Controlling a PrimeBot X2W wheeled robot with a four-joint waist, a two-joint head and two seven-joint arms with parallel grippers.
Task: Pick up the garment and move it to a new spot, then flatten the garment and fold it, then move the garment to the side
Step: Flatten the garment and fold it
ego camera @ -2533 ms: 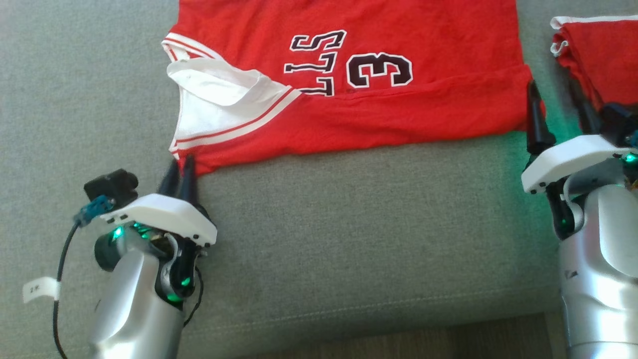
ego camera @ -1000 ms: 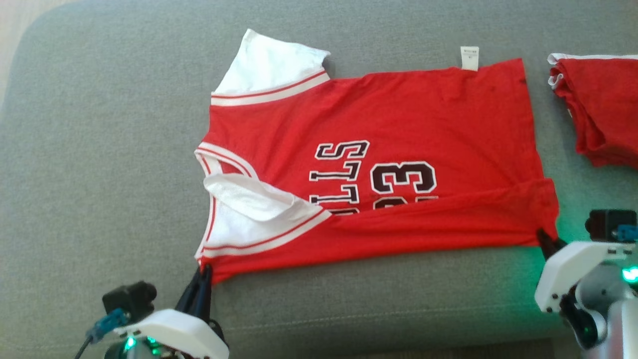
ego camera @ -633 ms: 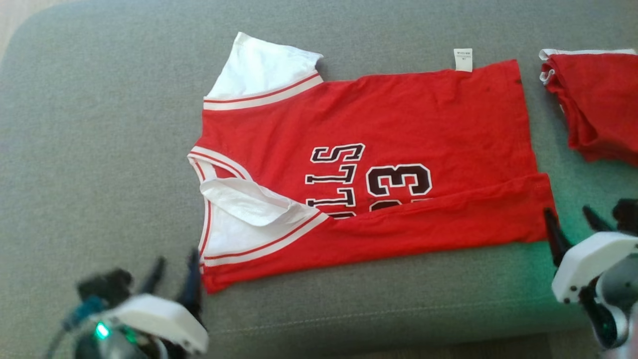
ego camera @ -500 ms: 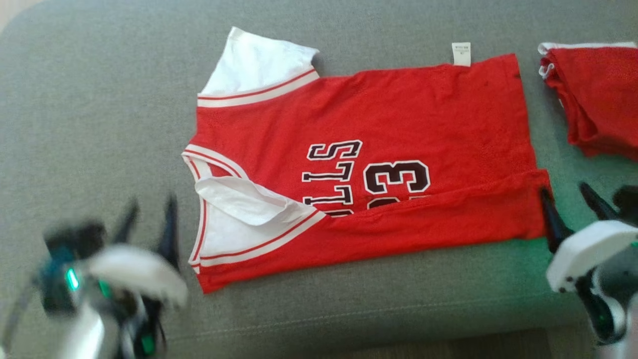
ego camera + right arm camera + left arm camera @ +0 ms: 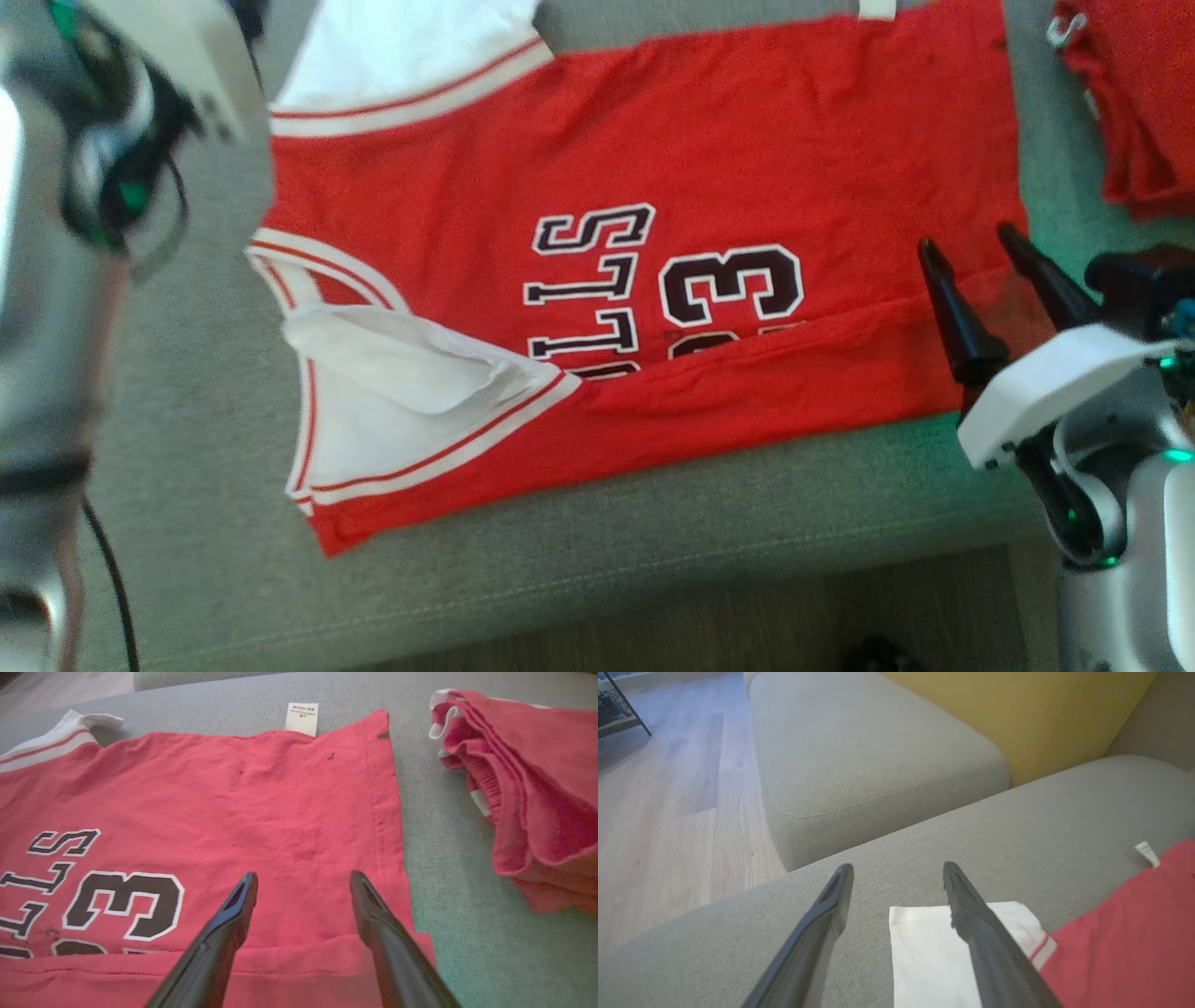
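I see the red garment (image 5: 653,140) lying flat on the grey sofa cushion (image 5: 653,560), close to the front edge of this cushion. Its nearest long side is folded over the printed number. My right gripper (image 5: 964,240) hovers above the right part of the cushion, over the garment's hem, fingers spread wide with nothing between them. My left gripper (image 5: 898,868) is above the cushion's left rear part, also wide and empty, near the white sleeve (image 5: 924,952). A second red cloth (image 5: 1139,103) lies at the cushion's far right.
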